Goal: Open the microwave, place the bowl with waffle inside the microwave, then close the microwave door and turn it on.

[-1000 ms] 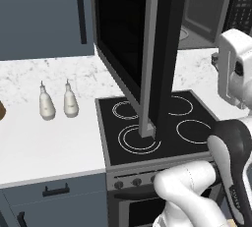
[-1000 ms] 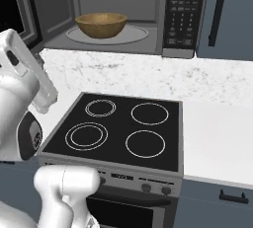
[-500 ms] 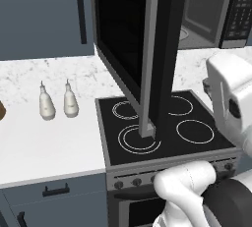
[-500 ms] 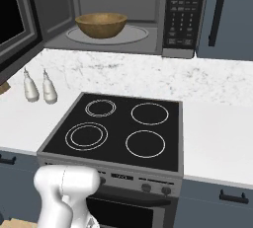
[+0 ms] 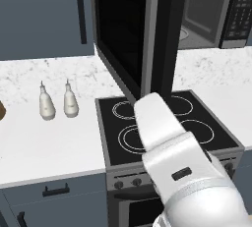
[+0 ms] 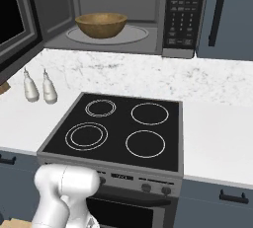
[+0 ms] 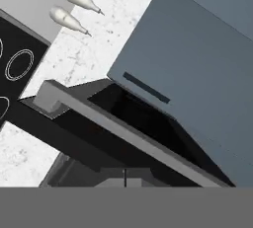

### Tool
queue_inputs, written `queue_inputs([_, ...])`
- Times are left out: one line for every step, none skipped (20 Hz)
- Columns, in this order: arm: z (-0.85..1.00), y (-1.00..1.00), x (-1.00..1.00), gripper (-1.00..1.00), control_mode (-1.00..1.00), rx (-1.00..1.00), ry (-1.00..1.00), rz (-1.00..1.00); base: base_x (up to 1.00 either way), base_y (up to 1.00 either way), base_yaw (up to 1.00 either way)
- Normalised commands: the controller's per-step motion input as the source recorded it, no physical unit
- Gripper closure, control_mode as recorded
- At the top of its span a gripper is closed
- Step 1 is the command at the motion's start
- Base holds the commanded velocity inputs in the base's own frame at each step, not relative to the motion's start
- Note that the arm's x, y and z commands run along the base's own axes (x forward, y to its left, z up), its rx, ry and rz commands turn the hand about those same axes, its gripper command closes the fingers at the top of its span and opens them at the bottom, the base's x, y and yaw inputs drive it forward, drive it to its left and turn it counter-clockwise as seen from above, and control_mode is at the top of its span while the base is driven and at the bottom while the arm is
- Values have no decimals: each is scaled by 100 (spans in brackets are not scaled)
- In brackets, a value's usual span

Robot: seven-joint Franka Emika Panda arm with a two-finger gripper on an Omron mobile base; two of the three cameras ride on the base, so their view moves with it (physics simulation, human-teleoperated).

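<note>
One bowl (image 6: 101,24) sat centred inside the microwave (image 6: 128,17), ready for heating; the microwave door (image 5: 142,34) hung open at nine o'clock, awaiting closing. Jaws' state: couldn't tell.

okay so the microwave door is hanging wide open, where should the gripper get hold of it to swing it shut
Probably the microwave door's free vertical edge, the grey-framed end standing out over the stovetop. Come from its outer side, on the left, and push toward the microwave; the glass panel is broad and flat, with a long grey bar handle along its free edge.
</note>
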Motion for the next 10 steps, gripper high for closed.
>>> queue_inputs([-30,100,59,100,-100,-16,25,-34,0,0,0])
queue_inputs([-33,100,99,100,-100,-12,26,-37,0,0,0])
queue_inputs([-49,100,100,100,-100,-11,20,-39,0,0,0])
queue_inputs([-54,100,100,100,-100,-10,16,-37,0,0,0])
queue_inputs([-55,96,100,100,-100,-11,11,-36,0,0,0])
queue_inputs([-50,80,100,100,-100,-12,6,-35,0,0,0])
queue_inputs([-45,60,100,100,-100,-9,3,-31,0,0,0])
queue_inputs([-38,54,100,100,-100,-10,0,-31,0,0,0])
queue_inputs([-35,49,100,100,-100,-10,0,-31,0,0,0])
queue_inputs([-26,40,100,100,-100,-11,0,-29,0,0,0])
